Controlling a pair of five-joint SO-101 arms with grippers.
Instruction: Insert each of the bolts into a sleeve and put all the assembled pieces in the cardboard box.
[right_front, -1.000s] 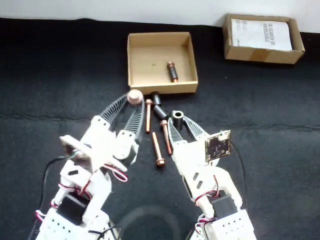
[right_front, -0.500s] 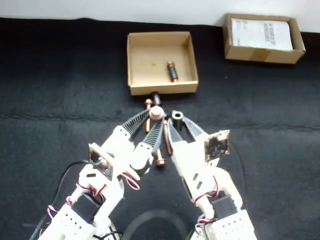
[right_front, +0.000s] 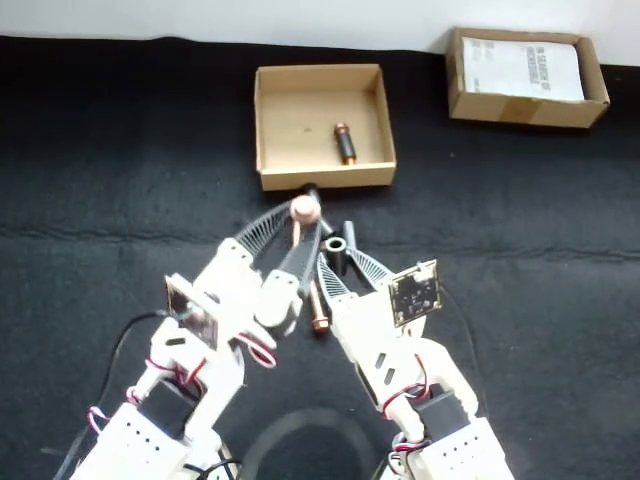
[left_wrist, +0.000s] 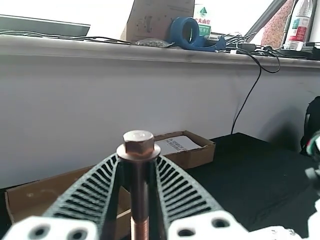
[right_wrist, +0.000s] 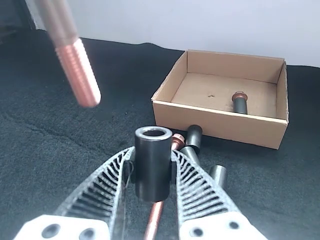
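Note:
My left gripper is shut on a copper bolt, held upright with its hex head on top between the ribbed fingers. My right gripper is shut on a black sleeve, bore up. The bolt's threaded end hangs above and to one side of the sleeve, apart from it. The cardboard box lies just beyond both grippers and holds one assembled piece. Loose bolts and sleeves lie on the black mat under the grippers.
A second cardboard box with a white sheet in it stands at the back right. Another loose sleeve lies against the near wall of the task box. The mat to the far left and right is bare.
My left arm swung right, then pulled slightly back, bringing the bolt beside the sleeve. My right gripper shifted a little left with the sleeve.

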